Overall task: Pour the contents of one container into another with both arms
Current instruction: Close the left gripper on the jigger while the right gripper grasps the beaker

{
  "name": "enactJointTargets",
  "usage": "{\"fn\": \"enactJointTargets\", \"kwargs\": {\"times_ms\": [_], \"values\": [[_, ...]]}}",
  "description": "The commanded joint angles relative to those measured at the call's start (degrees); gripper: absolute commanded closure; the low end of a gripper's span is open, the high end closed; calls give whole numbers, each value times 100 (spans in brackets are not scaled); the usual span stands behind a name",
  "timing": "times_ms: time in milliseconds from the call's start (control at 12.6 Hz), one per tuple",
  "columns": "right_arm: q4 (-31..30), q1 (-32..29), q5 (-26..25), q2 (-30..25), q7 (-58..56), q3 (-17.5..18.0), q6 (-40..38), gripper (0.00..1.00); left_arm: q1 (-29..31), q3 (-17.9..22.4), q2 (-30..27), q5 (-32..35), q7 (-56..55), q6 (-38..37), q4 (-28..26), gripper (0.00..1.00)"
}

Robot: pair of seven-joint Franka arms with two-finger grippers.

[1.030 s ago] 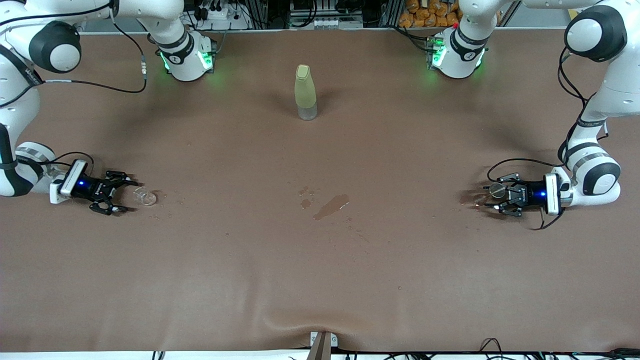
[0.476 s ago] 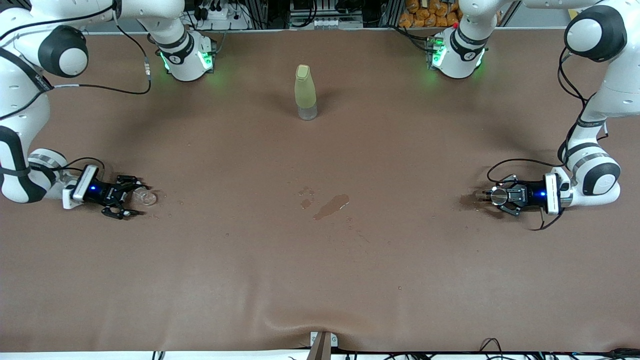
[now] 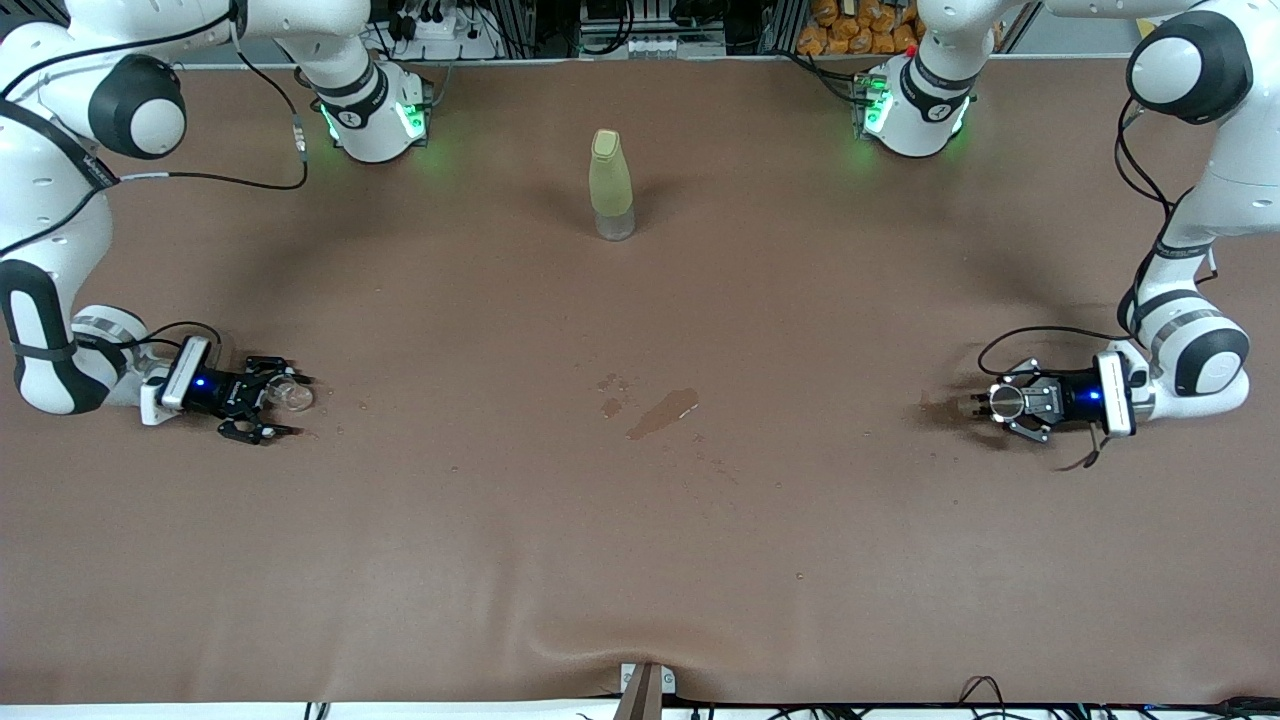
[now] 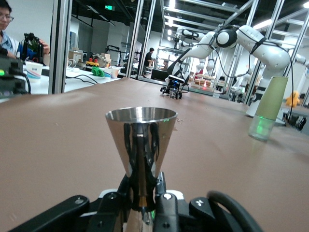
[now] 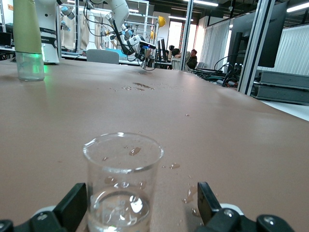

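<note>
The metal hourglass cup is held upright just above the brown table at the left arm's end. My left gripper is shut on its narrow waist; in the left wrist view the cup rises right above the gripper. At the right arm's end stands the small clear glass cup, with some liquid in it. My right gripper is open, low at the table, one finger on each side of the glass. In the right wrist view the glass cup sits off-centre in the right gripper, nearer one finger.
A tall yellow-green bottle stands mid-table toward the robots' bases, and shows as the bottle and the bottle in the wrist views. A wet patch darkens the table's middle. Droplets lie beside the glass.
My left gripper has closed on the metal cup's waist. My right gripper has slid forward along the table until its open fingers flank the glass cup.
</note>
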Motion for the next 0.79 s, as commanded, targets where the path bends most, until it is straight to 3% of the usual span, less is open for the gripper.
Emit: {"fn": "enactJointTargets", "kwargs": {"times_ms": [0, 79, 238, 396, 476, 713], "values": [[-181, 175, 269, 159, -1737, -26, 162, 0, -138, 18, -29, -249, 149, -38, 101, 100], [-181, 184, 269, 159, -1737, -18, 162, 2, -199, 18, -21, -311, 428, 23, 127, 100], [-181, 193, 269, 159, -1737, -18, 162, 40, -331, 27, -21, -565, 650, 163, 119, 100], [-181, 228, 269, 150, -1728, -18, 154, 71, -375, 27, -3, -575, 641, 164, 101, 100], [-181, 228, 269, 150, -1728, -18, 136, 82, -358, 27, -20, -575, 615, 138, 83, 100], [-181, 281, 269, 124, -1658, -9, 101, 98, -768, 27, -47, -575, 677, 146, -57, 100]]}}
